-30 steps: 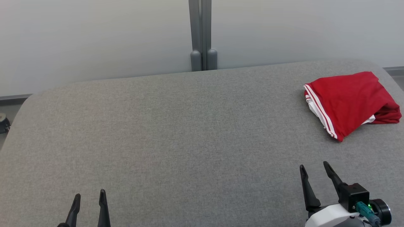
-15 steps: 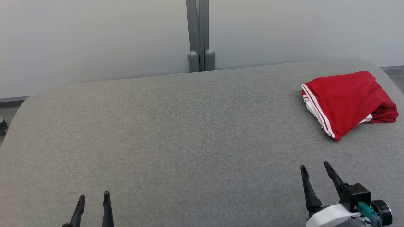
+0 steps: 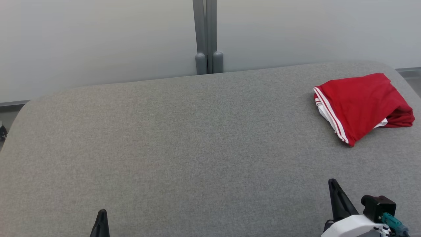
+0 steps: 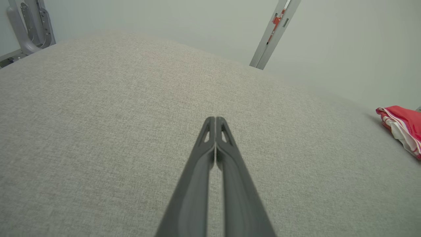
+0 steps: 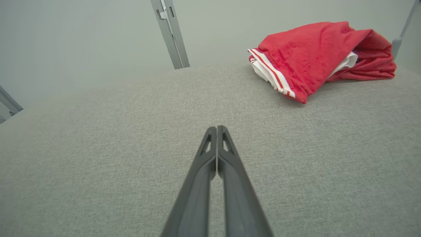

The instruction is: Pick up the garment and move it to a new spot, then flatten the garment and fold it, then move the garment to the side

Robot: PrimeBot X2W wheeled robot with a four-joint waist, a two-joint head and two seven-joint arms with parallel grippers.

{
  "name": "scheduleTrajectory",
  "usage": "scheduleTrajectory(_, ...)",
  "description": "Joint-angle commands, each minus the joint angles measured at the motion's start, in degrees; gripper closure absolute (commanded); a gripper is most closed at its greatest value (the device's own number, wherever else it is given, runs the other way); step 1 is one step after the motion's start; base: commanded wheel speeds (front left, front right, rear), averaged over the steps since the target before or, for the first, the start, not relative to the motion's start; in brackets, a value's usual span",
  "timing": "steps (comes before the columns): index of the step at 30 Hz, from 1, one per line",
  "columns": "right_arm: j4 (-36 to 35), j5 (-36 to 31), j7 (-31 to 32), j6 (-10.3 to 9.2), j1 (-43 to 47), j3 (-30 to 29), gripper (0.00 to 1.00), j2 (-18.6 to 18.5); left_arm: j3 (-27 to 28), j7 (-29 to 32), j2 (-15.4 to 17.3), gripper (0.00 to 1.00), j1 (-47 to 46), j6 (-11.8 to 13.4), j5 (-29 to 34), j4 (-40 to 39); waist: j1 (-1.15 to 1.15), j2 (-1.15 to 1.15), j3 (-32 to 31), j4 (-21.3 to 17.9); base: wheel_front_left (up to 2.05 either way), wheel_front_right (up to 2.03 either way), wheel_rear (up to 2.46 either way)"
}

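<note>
Close to the robot, the left end effector (image 4: 215,122) is pointing out over the near part of the counter (image 3: 184,154). It is squeezing tight shut and carrying nothing. The right end effector (image 5: 216,130) is doing the same on the other side: clenched, with nothing in it.

Farther out, the middle of the counter is showing plain grey cloth. Past that, at the far right corner, the garment (image 3: 360,103) is sitting in a small red bundle, well apart from both arms. Its striped edge (image 3: 330,113) is facing the middle of the counter. A bit of white is peeking out under the top layer. Behind it all, a grey post (image 3: 205,33) is standing against the pale wall (image 3: 98,39).

I am guessing the folding is done and the garment is already lying off to the side, so the job is nearly finishing. To do this last part well, the arms should be moving low and slow, away from the bundle, so nothing is catching the cloth and pulling the fold open. The bundle is looking a little loose, and it is sitting near the counter's edge. If it is needing a nudge inward, the right end effector is the nearer one. It should be pushing gently on the thick red part, not on the thin striped edge.
</note>
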Motion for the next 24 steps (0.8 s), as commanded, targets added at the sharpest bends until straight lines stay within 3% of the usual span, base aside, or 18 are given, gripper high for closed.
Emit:
scheduleTrajectory(1,-1.0,3.2,0.6,-0.01,-1.7,-0.4,1.00,-0.2,0.1,0.5,0.6,1.00,-2.1,0.1,-2.8,-0.6,0.00,0.00,0.0,0.0,0.00,0.00,0.00)
scheduleTrajectory(24,-1.7,26.2,5.9,-0.03,-4.4,-1.8,1.00,-0.3,0.7,5.3,1.4,1.00,-7.0,0.0,-23.2,0.3,0.00,0.00,0.5,0.2,0.00,0.00,0.00)
